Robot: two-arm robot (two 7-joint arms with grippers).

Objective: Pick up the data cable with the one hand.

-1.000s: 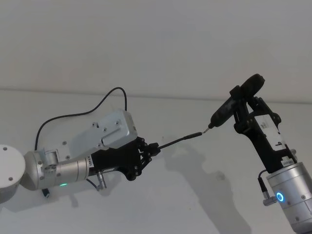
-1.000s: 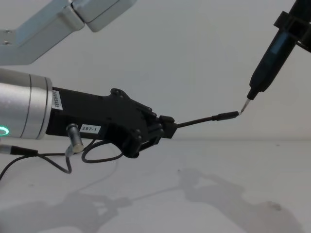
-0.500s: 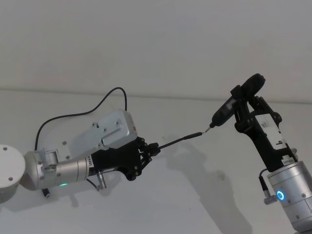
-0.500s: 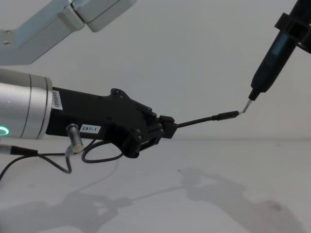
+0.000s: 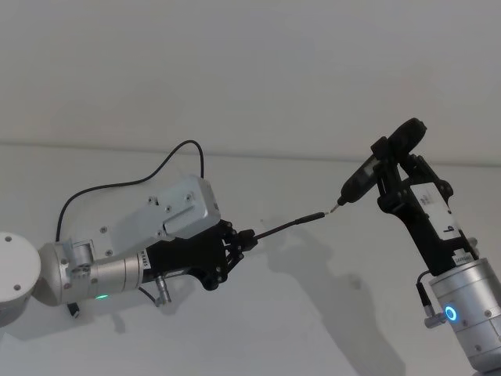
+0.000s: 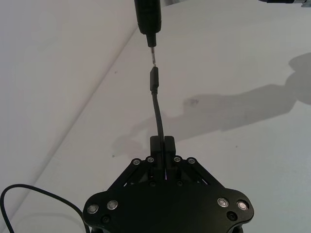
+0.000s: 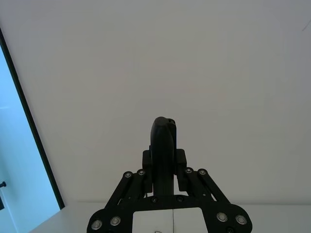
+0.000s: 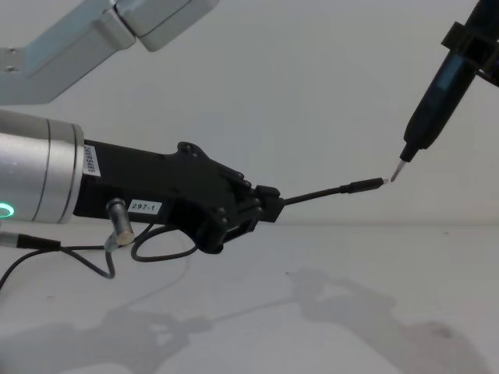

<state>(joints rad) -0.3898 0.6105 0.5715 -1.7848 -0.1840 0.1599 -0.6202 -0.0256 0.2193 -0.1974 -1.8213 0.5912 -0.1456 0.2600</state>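
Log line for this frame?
left gripper: shut on cable, cable end in air | right gripper: shut on pen tool | tool tip beside cable tip, contact unclear

Bright, even light from above, soft grey shadows on the pale table (image 5: pixel 250 345)

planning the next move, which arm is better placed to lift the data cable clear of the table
Left. The left gripper is shut on the data cable behind its plug, which sticks out in the air. The right gripper is shut on the pen tool, so it has no free grip.
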